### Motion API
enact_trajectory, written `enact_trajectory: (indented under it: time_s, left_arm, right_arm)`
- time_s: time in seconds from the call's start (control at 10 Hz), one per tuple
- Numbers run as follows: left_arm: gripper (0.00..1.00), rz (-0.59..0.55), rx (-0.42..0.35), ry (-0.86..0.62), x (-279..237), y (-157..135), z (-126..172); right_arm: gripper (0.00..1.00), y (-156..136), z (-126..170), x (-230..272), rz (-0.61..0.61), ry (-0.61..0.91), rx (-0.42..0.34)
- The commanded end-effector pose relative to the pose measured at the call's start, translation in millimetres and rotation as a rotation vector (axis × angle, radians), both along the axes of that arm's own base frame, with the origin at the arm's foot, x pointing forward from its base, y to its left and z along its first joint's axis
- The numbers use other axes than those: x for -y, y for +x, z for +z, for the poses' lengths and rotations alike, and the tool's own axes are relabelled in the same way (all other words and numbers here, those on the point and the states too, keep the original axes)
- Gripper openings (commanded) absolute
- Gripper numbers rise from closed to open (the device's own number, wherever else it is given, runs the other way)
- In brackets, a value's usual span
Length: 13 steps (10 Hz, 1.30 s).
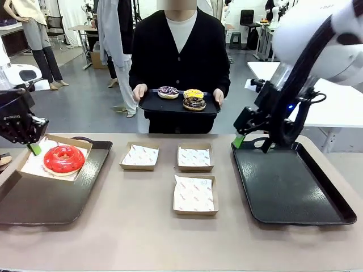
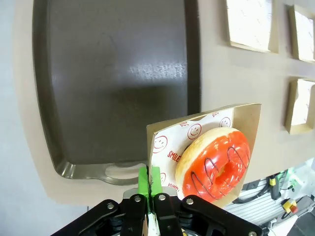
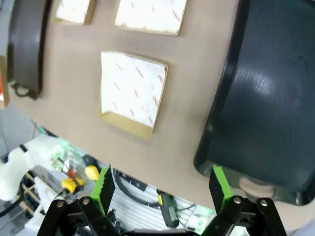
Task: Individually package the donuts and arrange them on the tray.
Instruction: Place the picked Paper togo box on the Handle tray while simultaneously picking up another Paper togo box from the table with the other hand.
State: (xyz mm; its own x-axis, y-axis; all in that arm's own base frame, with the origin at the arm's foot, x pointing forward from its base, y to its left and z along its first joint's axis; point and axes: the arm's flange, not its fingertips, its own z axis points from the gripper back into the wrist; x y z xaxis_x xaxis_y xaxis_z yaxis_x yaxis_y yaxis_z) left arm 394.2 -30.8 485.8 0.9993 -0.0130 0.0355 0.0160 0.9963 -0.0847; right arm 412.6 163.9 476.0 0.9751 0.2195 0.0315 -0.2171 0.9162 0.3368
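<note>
far left, the left gripper [image 1: 35, 148] is seen with its green pads pressed together on the corner of a cardboard box [image 1: 28, 164]. in the left wrist view the pinch [image 2: 149, 183] is right on the edge of the box [image 2: 248, 118] and its smiley-print paper. the red donut [image 1: 63, 159] is sat in that box, glossy, hole up, and the box is held tilted over the far left corner of the left tray [image 1: 57, 198]. whether the box touches the tray can't be told. on the table [image 1: 113, 238] in the middle, three paper-lined boxes are laid out: two side by side in the far row [image 1: 140, 156] [image 1: 194, 158] and one nearer, below the right one [image 1: 194, 195]. behind the table a small black tray [image 1: 153, 105] is held by a person with a hand at each end [image 1: 139, 92] [image 1: 218, 97], and on it the purple donut [image 1: 168, 92], yellow donut [image 1: 193, 93] and chocolate donut [image 1: 194, 103] are grouped close together. on the right, the right gripper [image 1: 238, 140] is hung over the far left corner of the right tray [image 1: 295, 187]. its fingers are spread wide with nothing between them, as the right wrist view [image 3: 161, 184] shows.
</note>
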Motion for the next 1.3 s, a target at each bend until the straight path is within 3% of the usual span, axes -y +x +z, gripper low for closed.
enact_trajectory:
  time_s: [0.0,0.1,0.2,1.0,1.2]
  left_arm:
    - [0.01,-0.009,-0.004,0.066,-7,9,-19]
    - [0.01,0.01,-0.008,0.08,-10,13,-26]
    - [0.01,-0.003,-0.008,0.027,-4,3,-9]
    - [0.01,-0.003,-0.008,0.027,-4,3,-9]
    - [0.01,-0.014,0.005,0.043,-12,8,-20]
  right_arm:
    - [1.0,16,-24,-12,-0.057,-0.022,0.014]
    - [1.0,19,-34,-13,-0.06,0.005,0.01]
    - [1.0,8,-13,-7,-0.017,-0.002,0.007]
    - [1.0,10,-12,-8,-0.022,0.007,0.015]
    - [1.0,6,-24,-28,-0.036,-0.131,-0.013]
